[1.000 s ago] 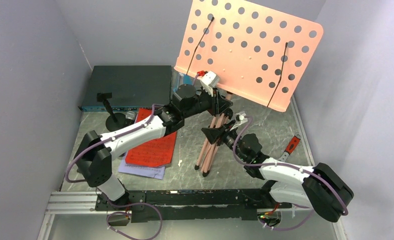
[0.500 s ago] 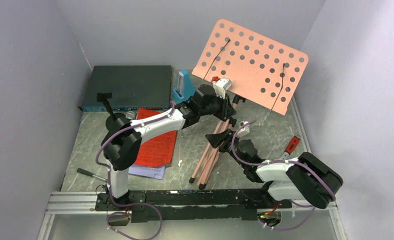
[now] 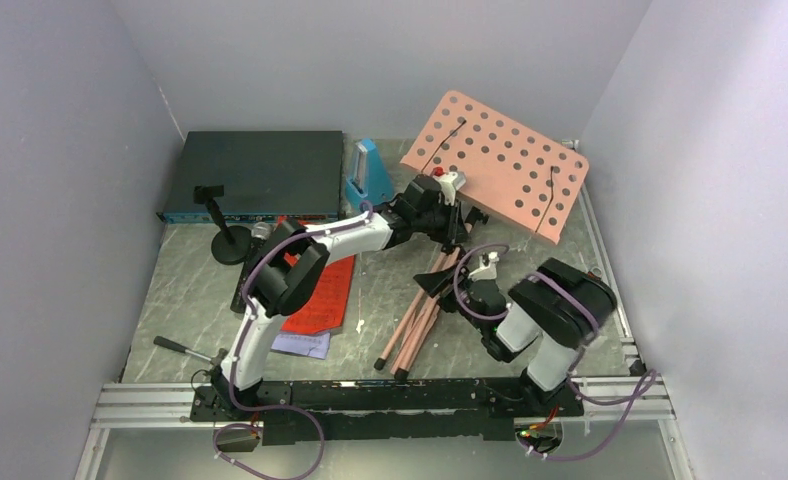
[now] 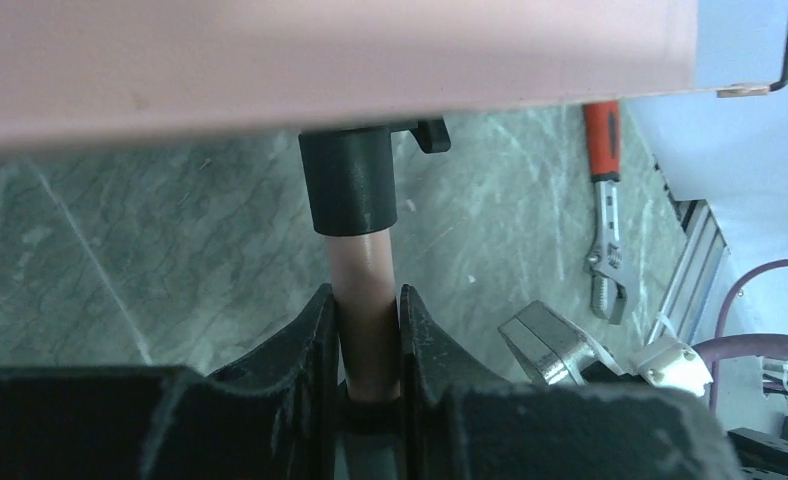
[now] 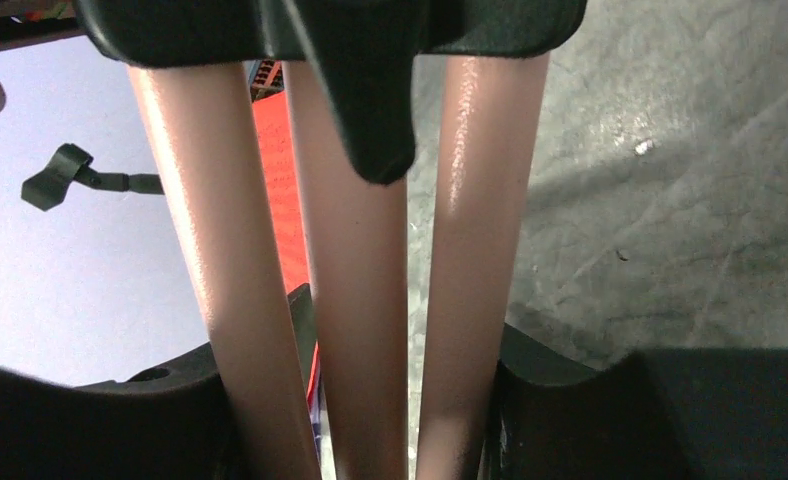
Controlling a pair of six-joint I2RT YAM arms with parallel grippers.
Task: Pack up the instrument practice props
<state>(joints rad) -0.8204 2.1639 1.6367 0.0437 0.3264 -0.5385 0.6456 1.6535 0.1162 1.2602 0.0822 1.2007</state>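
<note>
- Pink music stand (image 3: 498,160) is the item under handling. We find it over the tabletop (image 3: 190,290), right of centre, with its three legs (image 5: 355,230) folded into one bundle.
- Long axis: it runs from the leg tips at near-left up to the perforated board (image 4: 320,60) at far-right, and is tilted, not upright. We cannot tell whether the leg tips touch the tabletop.
- Left tool (image 4: 365,300): clenched on the pole (image 4: 362,262), just below the black collar (image 4: 350,185) that sits under the board. Both fingers (image 4: 315,330) press the tube, and no gap shows.
- Right tool (image 5: 407,318): grasping the leg bundle, lower on the same axis. The outer legs bear against its fingers (image 5: 530,370).
- Governing relation: the two grips lie on one line, with the left tool at the far, board end and the right tool at the near, leg end. In our judgement, any lowering or carrying must move both ends together, or the tube will twist in the grips.
- The board overhangs far and right of the left tool. We judge this broad, top-heavy part the likeliest to swing.
- Appearance: salmon-pink throughout, with glossy round tubes and a flat board pierced by rows of round holes.
- Other props lie on the tabletop, apart from both tools. The blue metronome (image 3: 366,172) is far-centre and the microphone (image 3: 232,238) far-left. The red sheet (image 3: 318,292) lies over the lavender sheet (image 3: 298,343) at left.
- We see no packing container in any view.
</note>
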